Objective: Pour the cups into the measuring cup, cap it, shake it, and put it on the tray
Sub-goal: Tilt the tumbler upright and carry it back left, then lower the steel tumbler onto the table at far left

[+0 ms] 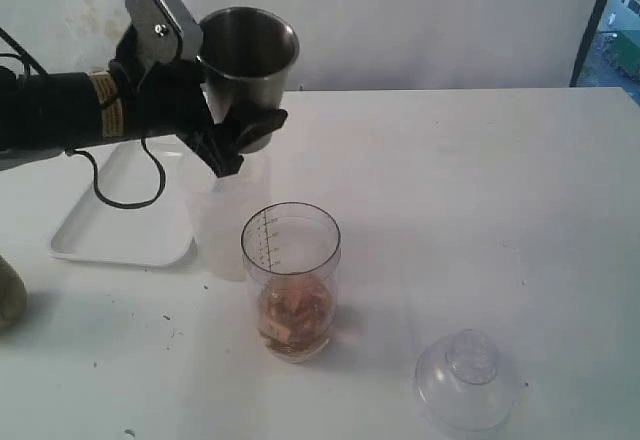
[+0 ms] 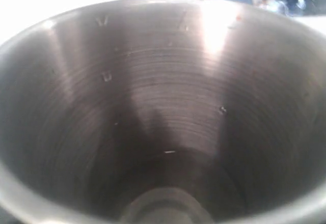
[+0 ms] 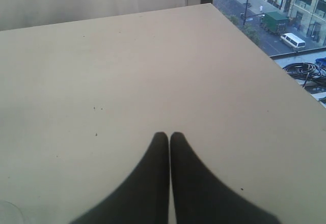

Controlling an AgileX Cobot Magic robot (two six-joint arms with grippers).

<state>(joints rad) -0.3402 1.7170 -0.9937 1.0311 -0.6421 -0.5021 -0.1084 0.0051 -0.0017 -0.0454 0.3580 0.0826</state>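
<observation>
- Left gripper (image 1: 238, 122), upper left of the exterior view: clamped around the lower wall of the tumbler (image 1: 250, 55), which is held aloft, mouth up, above the tub (image 1: 220, 230).
- Left wrist view: the tumbler's inside fills the frame and looks empty, so its pour is judged done.
- Right gripper (image 3: 169, 142): fingers pressed together, holding nothing, over bare table (image 1: 480, 180).
- Measuring cup (image 1: 290, 260), low centre: upright, uncapped, with brownish contents in its bottom part.
- Cap (image 1: 468, 380), lower right: knob up on the table, well apart from the measuring cup.
- Tray (image 1: 100, 230), left: nothing of the task on it.
- Step in hand, judged: putting the tumbler down. Carry it upright to bare table, clear of the measuring cup and tub; release only once the base rests flat.
- Count: two cups (the tumbler; the brown cup (image 1: 8, 305), cut by the left edge), one measuring cup, one cap, one tray, one tub.
</observation>
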